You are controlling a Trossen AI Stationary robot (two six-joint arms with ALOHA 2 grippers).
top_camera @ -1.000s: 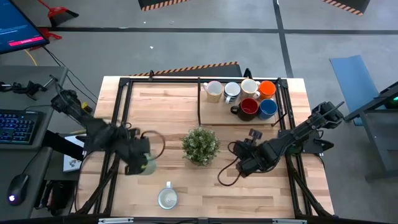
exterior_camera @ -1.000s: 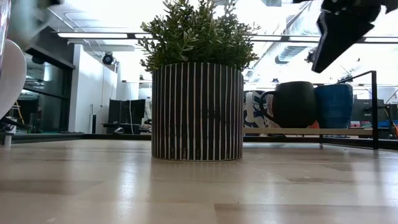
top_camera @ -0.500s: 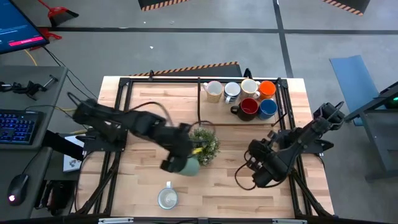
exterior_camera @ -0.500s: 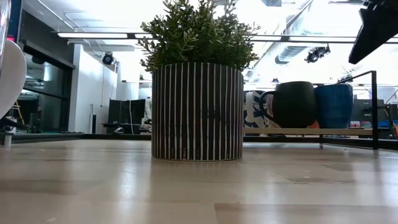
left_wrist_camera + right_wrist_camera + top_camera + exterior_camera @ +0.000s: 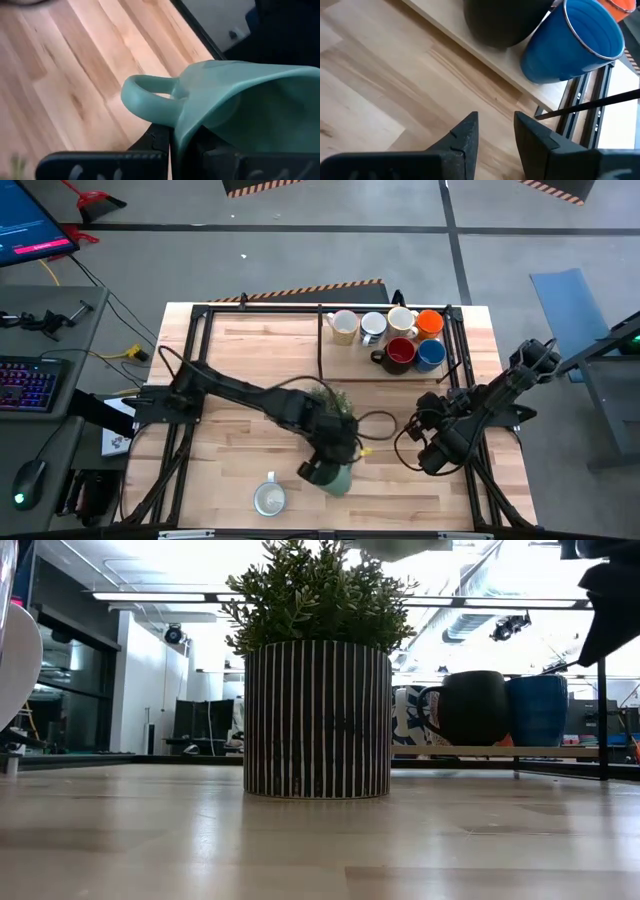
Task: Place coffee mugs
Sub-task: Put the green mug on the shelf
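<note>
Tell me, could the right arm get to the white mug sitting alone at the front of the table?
Probably yes. The right gripper is empty, but the left gripper, holding a green mug, hangs beside the white mug.

A robotics lab or workshop: grey concrete floor (image 5: 300, 250) with hazard-striped tape (image 5: 310, 288), a wooden table (image 5: 260, 350) in a black metal frame, a keyboard (image 5: 25, 380) and monitor (image 5: 30, 225) alongside (mouse too), ceiling strip lights (image 5: 160, 597) beyond.
</note>
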